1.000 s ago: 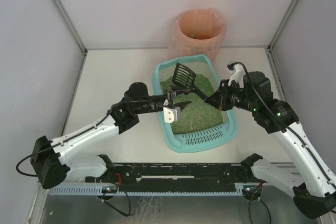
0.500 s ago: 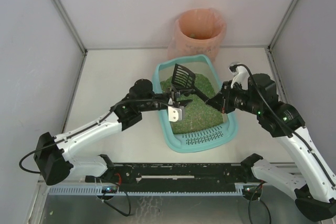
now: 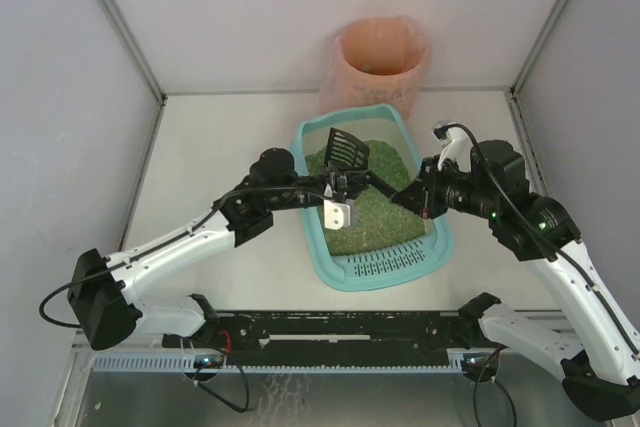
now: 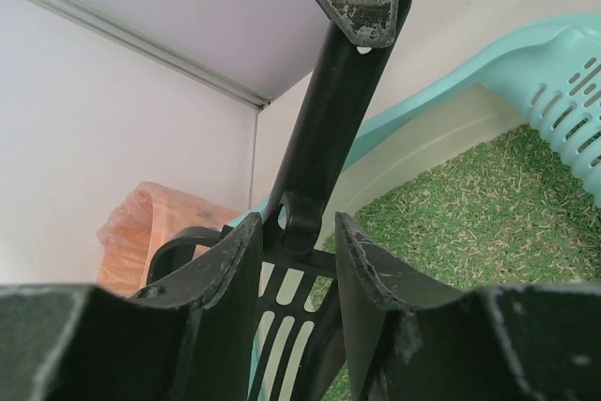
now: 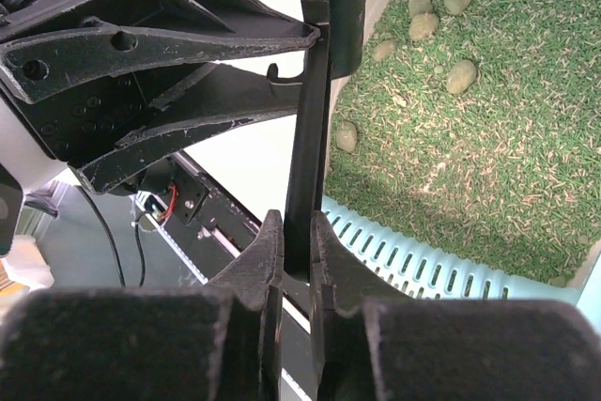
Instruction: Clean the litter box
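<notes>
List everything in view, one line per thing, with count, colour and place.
litter box: one, light teal, centre of the table
litter: one bed, green granules, inside the litter box
clumps: several, tan and pebble-like, on the litter
scoop: one, black and slotted, raised over the litter box
bin: one, lined with a pink bag, behind the litter box by the back wall
table: one, pale grey, under everything
left end effector: one, black, jaws open astride the scoop handle
right end effector: one, black, shut on the scoop handle
</notes>
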Controlling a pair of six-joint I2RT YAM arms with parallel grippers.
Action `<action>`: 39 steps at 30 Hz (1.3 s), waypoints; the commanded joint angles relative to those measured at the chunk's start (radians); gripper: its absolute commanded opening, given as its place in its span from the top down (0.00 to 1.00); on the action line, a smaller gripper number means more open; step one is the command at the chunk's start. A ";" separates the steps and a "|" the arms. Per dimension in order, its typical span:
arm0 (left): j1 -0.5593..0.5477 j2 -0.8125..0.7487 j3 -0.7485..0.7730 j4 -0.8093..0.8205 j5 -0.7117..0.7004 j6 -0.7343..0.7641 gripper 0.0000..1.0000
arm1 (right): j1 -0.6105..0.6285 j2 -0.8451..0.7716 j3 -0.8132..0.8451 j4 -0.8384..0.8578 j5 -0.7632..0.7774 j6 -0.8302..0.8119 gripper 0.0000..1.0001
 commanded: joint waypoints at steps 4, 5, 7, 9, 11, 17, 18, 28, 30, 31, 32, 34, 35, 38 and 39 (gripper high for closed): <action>-0.004 0.016 0.074 0.014 -0.029 0.023 0.67 | 0.011 -0.009 0.039 0.031 -0.025 -0.026 1.00; -0.004 0.018 0.076 0.012 -0.035 0.022 0.69 | 0.012 -0.010 0.039 0.031 -0.024 -0.026 1.00; -0.004 0.021 0.081 0.009 -0.041 0.020 0.74 | 0.011 -0.012 0.039 0.032 -0.026 -0.026 1.00; -0.004 0.023 0.085 0.007 -0.037 0.017 0.80 | 0.011 -0.011 0.039 0.033 -0.028 -0.026 1.00; -0.004 0.021 0.089 0.004 -0.032 0.015 0.88 | 0.011 -0.010 0.039 0.034 -0.024 -0.026 1.00; -0.004 0.002 0.068 0.029 -0.031 -0.002 1.00 | 0.012 -0.020 0.039 0.033 0.021 -0.023 0.96; -0.004 -0.003 0.057 0.045 -0.035 -0.010 1.00 | 0.011 -0.024 0.039 0.033 0.035 -0.022 0.90; -0.030 -0.023 0.026 0.070 -0.130 -0.079 1.00 | 0.011 -0.105 -0.029 0.129 0.254 0.029 0.49; -0.035 -0.027 0.018 0.084 -0.155 -0.091 1.00 | 0.011 -0.132 -0.064 0.174 0.286 0.042 0.47; -0.036 -0.030 0.012 0.096 -0.163 -0.104 1.00 | 0.011 -0.146 -0.086 0.199 0.302 0.050 0.47; -0.037 -0.032 0.006 0.110 -0.170 -0.120 1.00 | 0.011 -0.161 -0.108 0.224 0.315 0.060 0.46; -0.038 -0.035 -0.003 0.132 -0.180 -0.149 1.00 | 0.011 -0.197 -0.154 0.282 0.346 0.082 0.44; -0.041 -0.035 -0.004 0.135 -0.185 -0.158 1.00 | 0.011 -0.215 -0.175 0.308 0.364 0.093 0.41; -0.051 -0.033 -0.006 0.138 -0.200 -0.177 1.00 | 0.011 -0.257 -0.225 0.382 0.391 0.114 0.37; -0.054 -0.034 -0.007 0.142 -0.202 -0.185 1.00 | 0.011 -0.269 -0.237 0.404 0.397 0.117 0.35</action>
